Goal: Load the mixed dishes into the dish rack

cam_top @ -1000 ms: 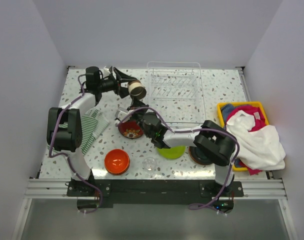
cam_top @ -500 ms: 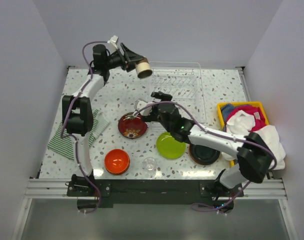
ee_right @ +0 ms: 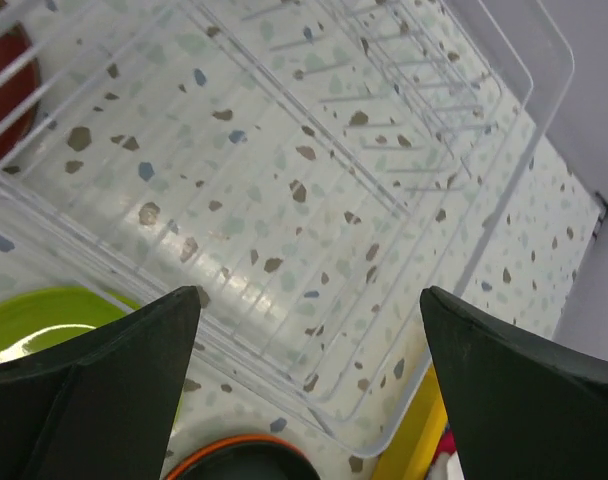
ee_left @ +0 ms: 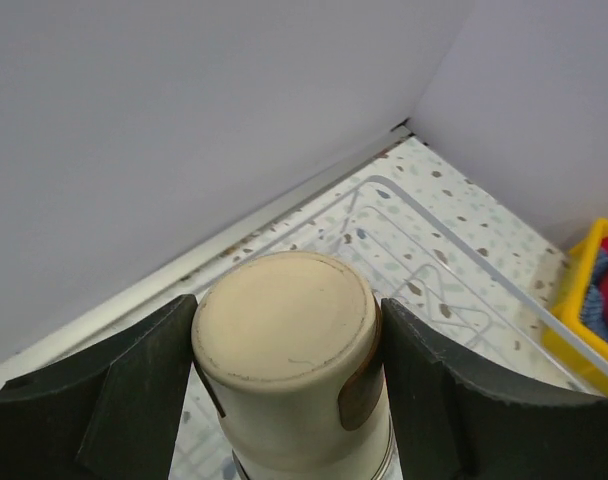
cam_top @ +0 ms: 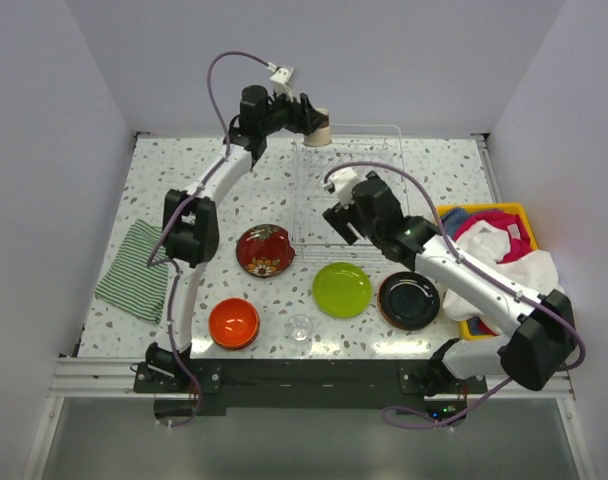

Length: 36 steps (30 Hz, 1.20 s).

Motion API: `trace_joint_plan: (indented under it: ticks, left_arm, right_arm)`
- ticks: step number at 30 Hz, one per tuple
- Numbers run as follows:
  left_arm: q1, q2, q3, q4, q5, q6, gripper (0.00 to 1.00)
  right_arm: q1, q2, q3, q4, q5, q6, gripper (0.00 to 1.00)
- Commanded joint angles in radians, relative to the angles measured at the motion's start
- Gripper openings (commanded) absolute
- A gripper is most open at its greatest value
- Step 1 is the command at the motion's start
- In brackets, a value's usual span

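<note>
Your left gripper (cam_top: 312, 120) is reaching over the far left corner of the dish rack (cam_top: 314, 190), and its fingers (ee_left: 134, 390) are pinching the beige cup (ee_left: 284, 340). In the left wrist view the cup sits squarely between the two dark fingers, touched on both sides, with its flat closed end turned toward the camera and a brown patch on its right flank. Below it you can see the rack's far rim and wires. The cup is off the counter (cam_top: 184, 190) and above the rack's corner, and whether it touches the wires cannot be told.

Your right gripper (ee_right: 309, 295) hangs over the rack's near right part. Its fingers are spread wide with nothing between them, and the clear floor and rim of the rack, part of the black plate and the edge of the yellow bin show in the gap. No dish lies in the rack.

The other dishes sit on the counter near the arms:
- The dark red plate (cam_top: 264, 250) is just left of the rack's near left corner.
- The lime green plate (cam_top: 342, 289) is near the rack's near edge.
- The black plate (cam_top: 409, 300) is just right of the green one.
- The orange bowl (cam_top: 233, 322) and the small glass cup (cam_top: 300, 326) stand nearest the arm bases.

The striped cloth (cam_top: 134, 270) lies at the left, and the yellow bin (cam_top: 444, 215) of cloths is at the right.
</note>
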<state>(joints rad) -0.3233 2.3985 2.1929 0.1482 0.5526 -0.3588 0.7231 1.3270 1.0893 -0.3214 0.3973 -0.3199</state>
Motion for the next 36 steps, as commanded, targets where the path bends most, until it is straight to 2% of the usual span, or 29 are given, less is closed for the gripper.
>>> trace_joint_plan:
  ticks: [1,5,11,21,25,36]
  left_arm:
    - [-0.017,-0.001,0.021,0.129,-0.218,0.259,0.00]
    - [-0.036,-0.009,-0.036,0.197,-0.293,0.307,0.00]
    - [-0.065,-0.002,-0.125,0.317,-0.364,0.337,0.00]
    - [-0.117,0.071,-0.128,0.441,-0.430,0.354,0.00]
    - [-0.135,0.094,-0.131,0.490,-0.462,0.405,0.00]
    - [-0.143,0.156,-0.139,0.591,-0.516,0.442,0.00]
  right_arm:
    - [-0.143,-0.006,0.156,-0.198,-0.116,0.237,0.99]
    - [-0.195,0.047,0.237,-0.269,-0.120,0.258,0.98]
    - [-0.226,0.038,0.222,-0.257,-0.083,0.239,0.99]
    - [-0.246,-0.012,0.162,-0.275,-0.074,0.232,0.99]
    - [-0.249,-0.025,0.147,-0.275,-0.072,0.229,0.99]
    - [-0.255,-0.049,0.084,-0.283,-0.080,0.242,0.99]
